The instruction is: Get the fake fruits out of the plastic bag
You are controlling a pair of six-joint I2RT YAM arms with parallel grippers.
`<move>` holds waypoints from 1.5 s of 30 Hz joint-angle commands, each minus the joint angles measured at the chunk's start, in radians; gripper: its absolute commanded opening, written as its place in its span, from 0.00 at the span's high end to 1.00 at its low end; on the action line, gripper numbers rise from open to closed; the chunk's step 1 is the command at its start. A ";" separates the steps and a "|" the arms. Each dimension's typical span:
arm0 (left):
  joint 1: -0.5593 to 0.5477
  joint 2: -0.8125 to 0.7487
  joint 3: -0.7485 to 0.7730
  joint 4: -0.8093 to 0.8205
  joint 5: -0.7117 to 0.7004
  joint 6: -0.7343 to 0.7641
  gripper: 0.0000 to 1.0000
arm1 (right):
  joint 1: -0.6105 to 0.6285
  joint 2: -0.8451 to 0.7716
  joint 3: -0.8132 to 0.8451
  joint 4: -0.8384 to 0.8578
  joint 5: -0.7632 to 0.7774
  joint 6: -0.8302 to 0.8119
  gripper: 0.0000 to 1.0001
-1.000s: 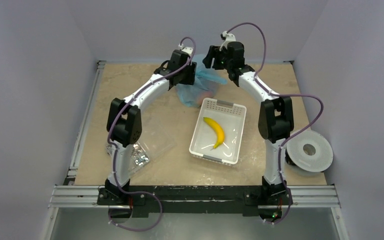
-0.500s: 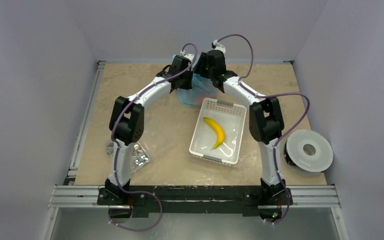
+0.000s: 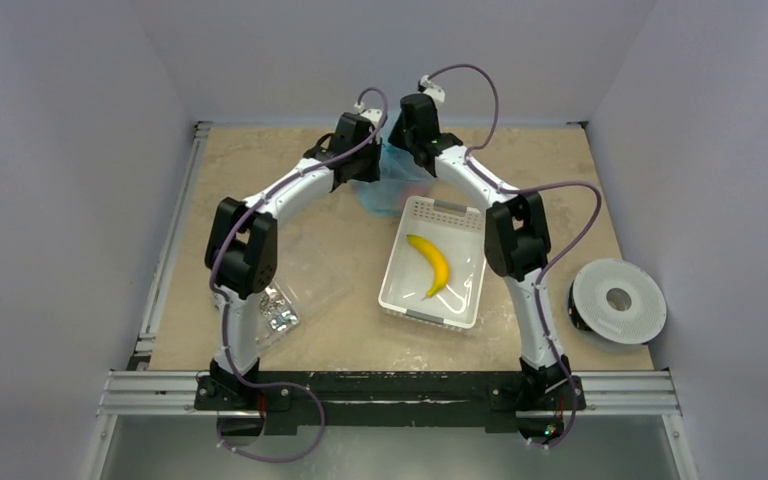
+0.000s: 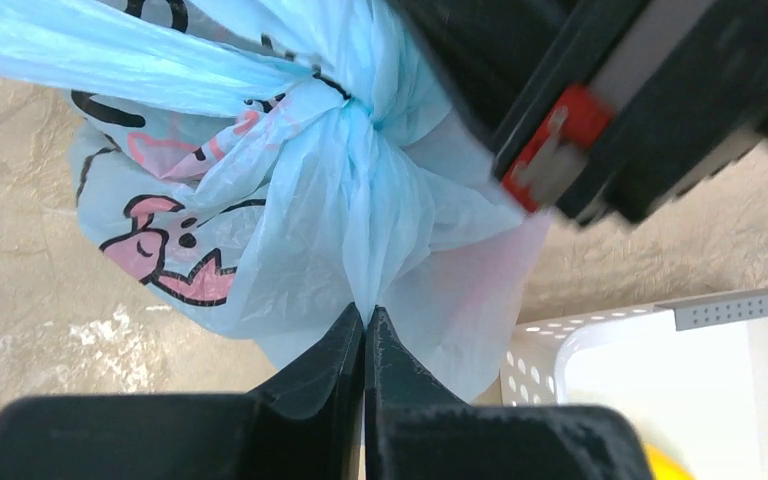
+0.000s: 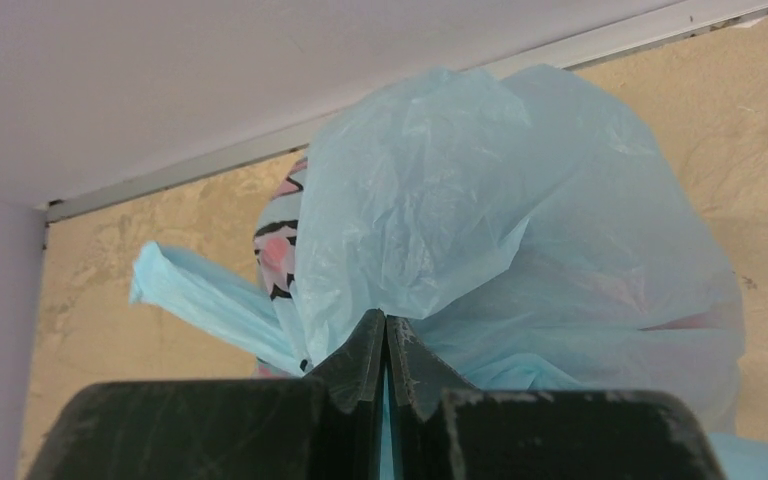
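The light-blue plastic bag (image 3: pixel 392 185) stands knotted near the table's back edge, with a pink cartoon print (image 4: pixel 175 265) on its side. My left gripper (image 4: pixel 364 312) is shut on a gathered fold of the bag just below the knot (image 4: pixel 355 110). From the other side, my right gripper (image 5: pixel 387 320) is shut on the bag's film, with blue plastic pinched between its fingertips. In the top view both grippers meet over the bag, the left gripper (image 3: pixel 368 168) and the right gripper (image 3: pixel 407 140). The fake fruits are hidden inside; only a faint reddish tint (image 5: pixel 702 320) shows through the film.
A white perforated basket (image 3: pixel 458 222) sits right in front of the bag and holds a yellow banana (image 3: pixel 430 263). A clear packet of metal bits (image 3: pixel 278 312) lies at the front left. A white spool (image 3: pixel 618 300) rests at the right edge. The back wall is close behind the bag.
The right arm swung left and down onto the bag and its jaws shut on the film. The left jaws also shut on the bag and moved slightly down.
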 commanded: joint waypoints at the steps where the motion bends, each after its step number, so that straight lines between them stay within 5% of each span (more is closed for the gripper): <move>1: 0.018 -0.109 -0.062 -0.015 0.011 0.010 1.00 | -0.086 -0.061 0.053 -0.016 -0.095 0.194 1.00; 10: 0.118 -0.181 -0.171 0.015 0.171 0.013 1.00 | -0.347 -0.127 -0.396 0.569 -0.669 0.926 1.00; 20: 0.119 -0.157 -0.123 -0.023 0.214 -0.014 1.00 | -0.360 -0.150 -0.486 0.588 -0.680 0.916 1.00; 22: 0.119 -0.165 -0.110 -0.057 0.208 -0.015 0.91 | -0.361 -0.145 -0.493 0.597 -0.697 0.898 1.00; 25: 0.118 -0.203 -0.107 -0.090 0.179 0.014 0.65 | -0.363 -0.123 -0.436 0.545 -0.761 0.759 0.96; 31: 0.103 -0.316 -0.129 -0.062 0.104 0.183 0.24 | -0.336 -0.222 -0.362 0.231 -0.658 0.083 0.51; 34: 0.062 -0.323 -0.116 0.003 0.040 0.318 0.21 | -0.284 -0.321 -0.451 0.238 -0.512 -0.161 0.42; 39: -0.006 -0.249 -0.086 0.172 0.050 0.621 0.39 | -0.192 -0.477 -0.713 0.508 -0.383 -0.498 0.38; 45: -0.007 -0.150 0.023 0.120 0.197 0.857 0.29 | -0.165 -0.557 -0.897 0.715 -0.280 -0.901 0.34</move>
